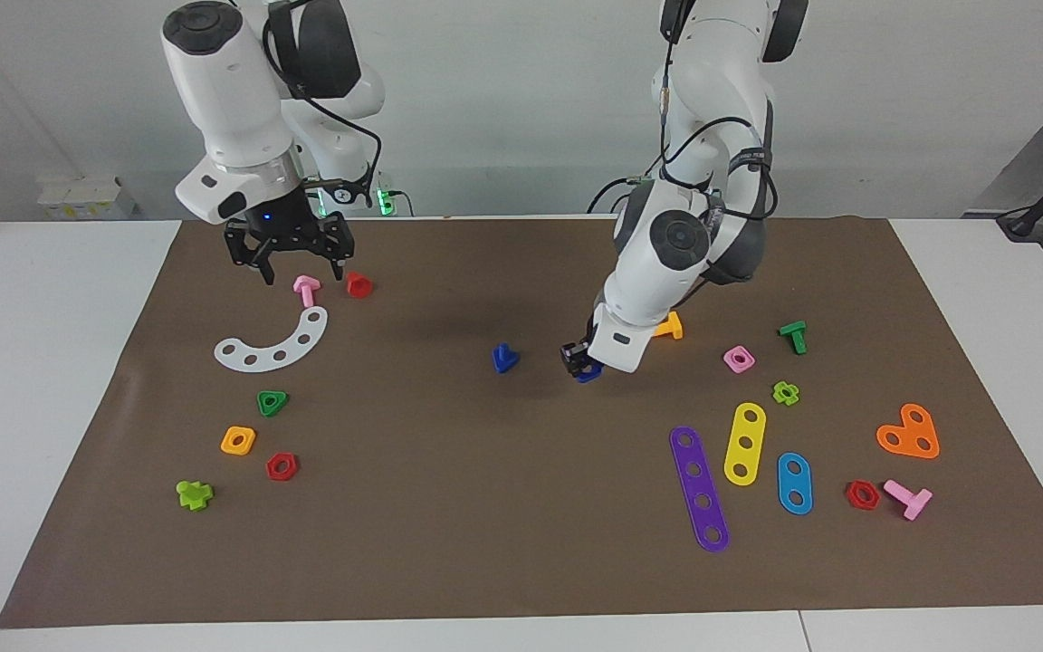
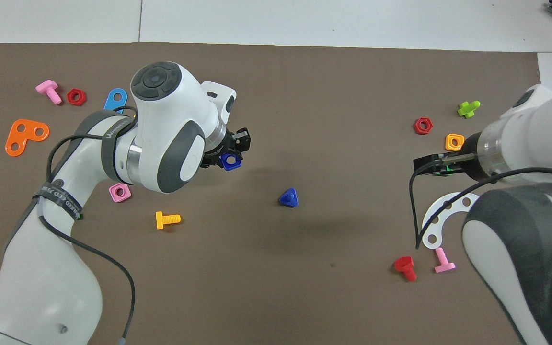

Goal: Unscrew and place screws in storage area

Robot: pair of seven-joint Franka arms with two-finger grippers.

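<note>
Left end effector (image 1: 581, 362) low, clamped shut; right end effector (image 1: 288, 256) raised, spread.

Just beside the left gripper (image 1: 582, 362): orange plastic T-shaped bolt (image 1: 669, 326), lying flat. Under the right gripper (image 1: 291, 263): green plastic nut, orange plastic nut alongside, white curved perforated plastic strip (image 1: 274, 344) near.

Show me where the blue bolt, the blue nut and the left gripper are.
blue bolt (image 1: 504, 358), facing view, on its triangular head.
blue nut (image 2: 231, 162), overhead view, on its flat face beside the hole.
left gripper (image 1: 581, 360), facing view, between its fingertips, low at the mat over the nut.
</note>
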